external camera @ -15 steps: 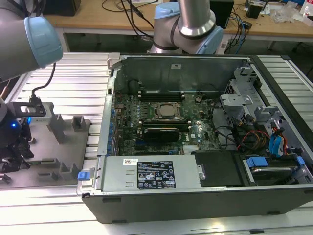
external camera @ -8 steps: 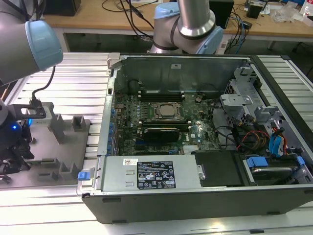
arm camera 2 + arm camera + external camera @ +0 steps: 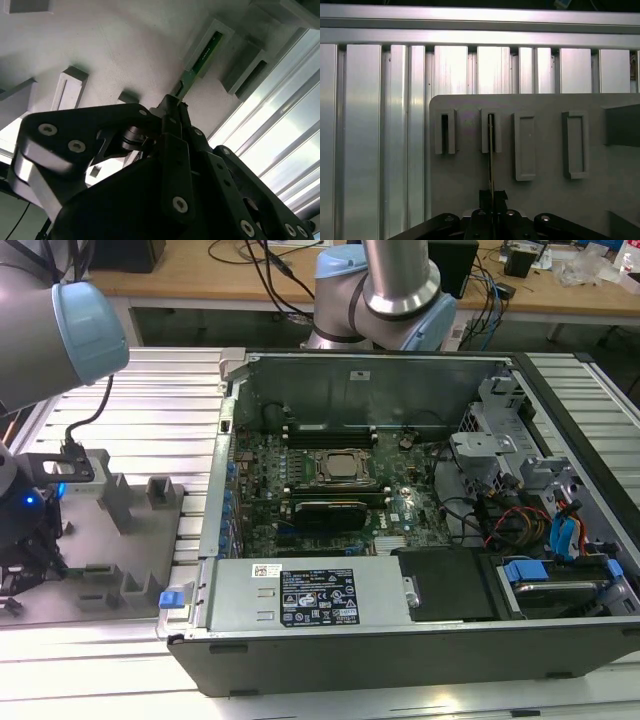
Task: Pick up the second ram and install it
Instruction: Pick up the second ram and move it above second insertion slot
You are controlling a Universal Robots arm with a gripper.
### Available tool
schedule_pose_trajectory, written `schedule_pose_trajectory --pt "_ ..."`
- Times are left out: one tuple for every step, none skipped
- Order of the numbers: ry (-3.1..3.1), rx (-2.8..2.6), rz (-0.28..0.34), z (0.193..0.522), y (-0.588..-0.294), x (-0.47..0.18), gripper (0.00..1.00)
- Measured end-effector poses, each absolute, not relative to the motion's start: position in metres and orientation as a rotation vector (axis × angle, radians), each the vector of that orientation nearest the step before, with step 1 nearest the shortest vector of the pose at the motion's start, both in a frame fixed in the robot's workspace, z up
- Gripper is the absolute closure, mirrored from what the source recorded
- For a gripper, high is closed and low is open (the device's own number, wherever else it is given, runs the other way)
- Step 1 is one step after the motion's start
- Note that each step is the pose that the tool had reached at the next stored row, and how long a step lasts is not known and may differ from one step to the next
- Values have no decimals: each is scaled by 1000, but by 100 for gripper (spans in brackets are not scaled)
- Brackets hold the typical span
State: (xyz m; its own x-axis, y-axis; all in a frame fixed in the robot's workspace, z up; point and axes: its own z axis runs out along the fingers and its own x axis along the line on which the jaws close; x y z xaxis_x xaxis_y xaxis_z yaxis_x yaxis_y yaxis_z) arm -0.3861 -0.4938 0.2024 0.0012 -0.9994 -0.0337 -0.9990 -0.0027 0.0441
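The gripper [image 3: 172,107] has its two black fingers clenched on one end of the second ram [image 3: 202,56], a thin green board that shows edge-on as a narrow pale line in the first wrist view [image 3: 491,160]. From the fingertips the stick runs straight out to a grey slotted holder [image 3: 484,132], and its far end lies in the mouth of that holder's slot; how deep it sits there cannot be told. The holder stands on a grey fixture plate [image 3: 465,180], in a row along one edge of the plate, second in from the plate's rounded corner. Nearest that corner is a twin slotted holder [image 3: 451,132] with a dark slot. On the other side of the ram's holder, the row goes on with two rectangular framed blocks [image 3: 525,146]. Past the plate's edge lies the ribbed aluminium table [image 3: 375,140] that carries it. In the exterior view the arm [image 3: 60,320] bends over this plate, which lies on the table at the exterior view's left of an open computer case [image 3: 400,655]. Inside the case, the square silver CPU socket [image 3: 343,468] sits in the middle of the green motherboard, with long black memory slots [image 3: 330,432] along its far side, near the case's back wall. A silver power supply [image 3: 310,590] lies along the case's front edge.
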Motion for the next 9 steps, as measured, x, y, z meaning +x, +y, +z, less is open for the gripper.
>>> schedule_pose_trajectory --pt "-2213 2218 -86 202 -494 -386 87" --pt "-2213 2218 -86 202 -494 -386 87" --pt "-2213 2217 -86 202 -494 -386 87" --pt "-2213 2218 -86 202 -494 -386 87" --pt "-2213 2217 -86 202 -494 -386 87" --pt "-2213 2218 -86 202 -494 -386 87" --pt "-2213 2218 -86 202 -494 -386 87" --pt "-2213 2218 -86 202 -494 -386 87" --pt "-2213 2217 -86 202 -494 -386 87"
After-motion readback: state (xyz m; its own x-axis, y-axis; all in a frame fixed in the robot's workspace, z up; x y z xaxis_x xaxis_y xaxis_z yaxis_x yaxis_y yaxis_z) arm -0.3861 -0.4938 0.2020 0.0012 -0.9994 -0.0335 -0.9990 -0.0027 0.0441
